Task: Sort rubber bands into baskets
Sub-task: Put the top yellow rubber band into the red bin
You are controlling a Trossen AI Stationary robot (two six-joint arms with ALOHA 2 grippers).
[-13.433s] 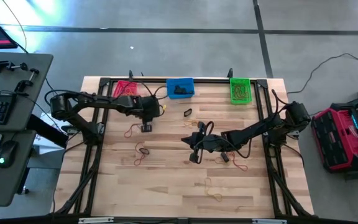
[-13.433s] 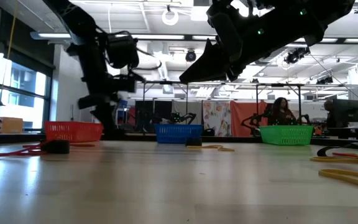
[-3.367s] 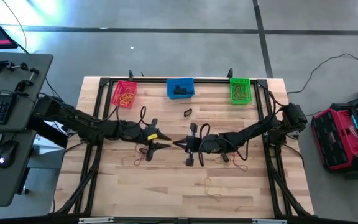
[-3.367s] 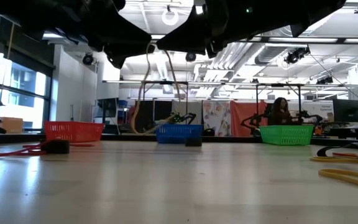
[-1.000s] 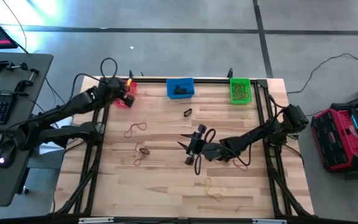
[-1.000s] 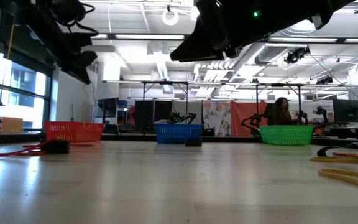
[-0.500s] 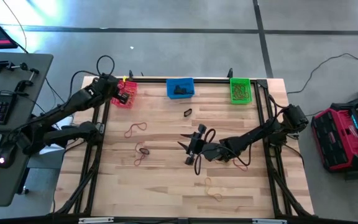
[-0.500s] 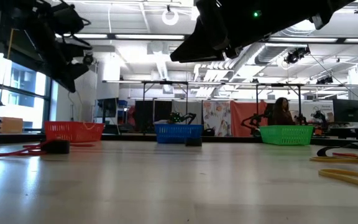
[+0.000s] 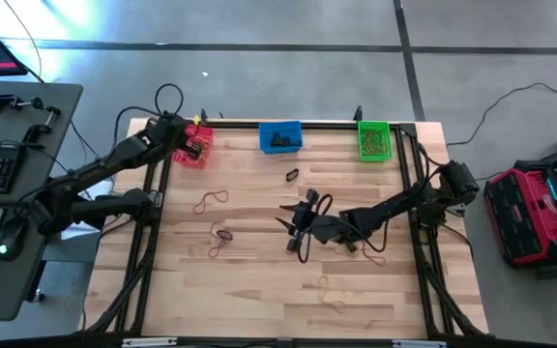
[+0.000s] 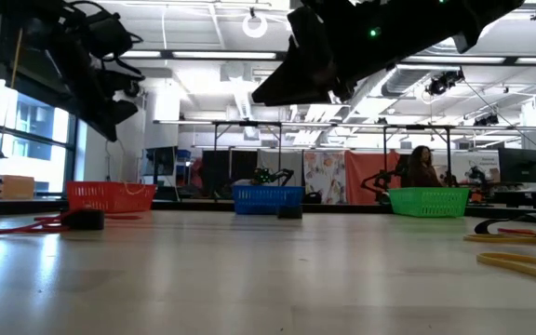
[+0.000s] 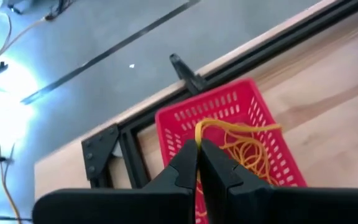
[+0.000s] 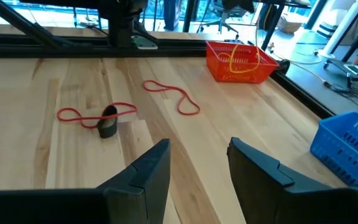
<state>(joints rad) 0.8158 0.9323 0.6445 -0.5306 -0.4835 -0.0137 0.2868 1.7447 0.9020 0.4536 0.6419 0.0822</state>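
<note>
Holding a thin yellow rubber band [image 11: 199,134] pinched between my left jaws [image 11: 197,163], I hang over the red-pink basket [image 11: 228,109] at the counter's far left corner — the wrist view shows the band rising in a loop from between the fingertips, with the basket's yellow tangle [image 11: 247,149] directly beyond it. The step in hand, as I judge it, is the drop, and doing it well means being squarely over the basket's middle before I let go; in the high view my left jaws [image 9: 188,143] sit over the basket's left side [image 9: 201,145], so I would drift a touch inward first. A limp band tends to cling to one finger, so I would part the jaws fully and low, just above the rim, rather than flick it from height. My right jaws [image 12: 194,158] are spread and empty, hovering mid-counter, looking toward a red-orange band [image 12: 74,115] threaded through a short black one [image 12: 108,122] — those two touch, so that pick will need care to lift only one. Another red-orange loop [image 12: 173,96] lies near it. The blue basket [image 9: 279,136] and green basket [image 9: 373,140] wait along the far edge — well apart from my drop.
</note>
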